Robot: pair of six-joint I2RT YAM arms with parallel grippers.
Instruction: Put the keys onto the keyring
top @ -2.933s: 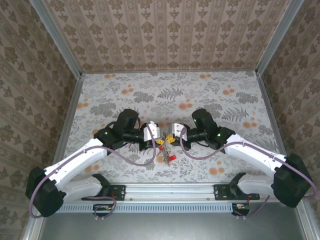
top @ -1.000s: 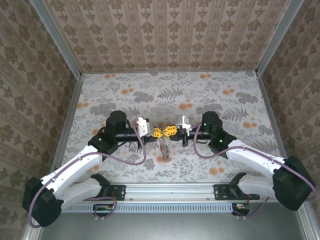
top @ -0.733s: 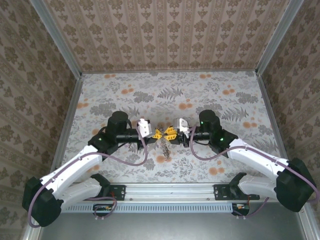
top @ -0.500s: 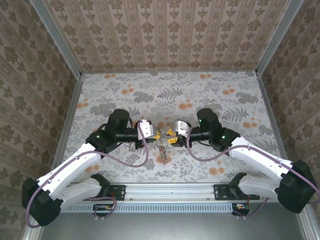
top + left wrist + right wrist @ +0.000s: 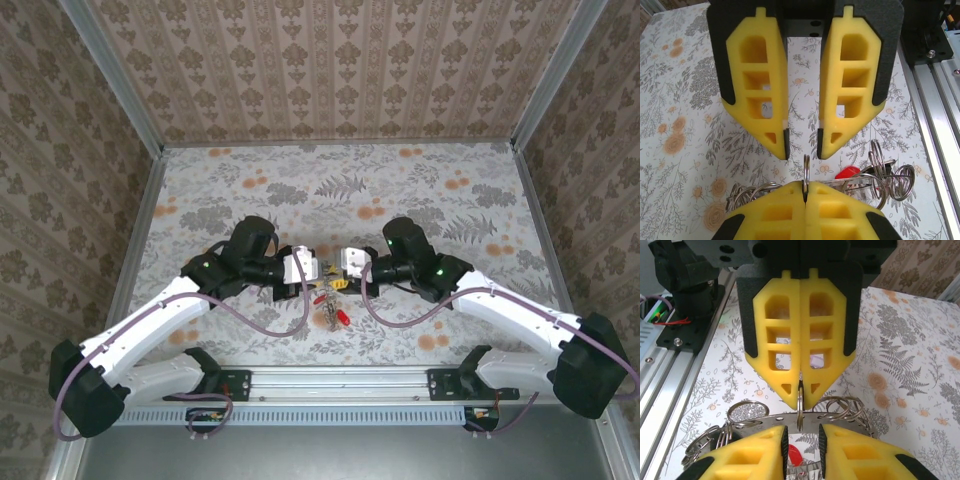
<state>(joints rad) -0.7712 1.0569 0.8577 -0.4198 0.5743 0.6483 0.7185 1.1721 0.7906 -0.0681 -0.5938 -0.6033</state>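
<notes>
Right gripper [image 5: 802, 434] just let go, jaws spread; left gripper [image 5: 805, 186] still pinches a thin ring [image 5: 805, 169], so a regrasp looks likely

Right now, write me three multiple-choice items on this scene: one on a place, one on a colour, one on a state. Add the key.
1. The red key head sits: A) among the loose rings beside the left end effector; B) clamped inside that end effector; C) on top of it.
2. Both end effectors' fingers are: A) blue; B) yellow; C) white.
3. The right end effector has its jaws: A) shut on the key head; B) shut on nothing; C) apart.
Key: 1 A, the left wrist view shows it among the rings; 2 B, they are yellow in both wrist views; 3 C, a gap shows between its fingers, while the left one pinches a thin metal ring.
</notes>
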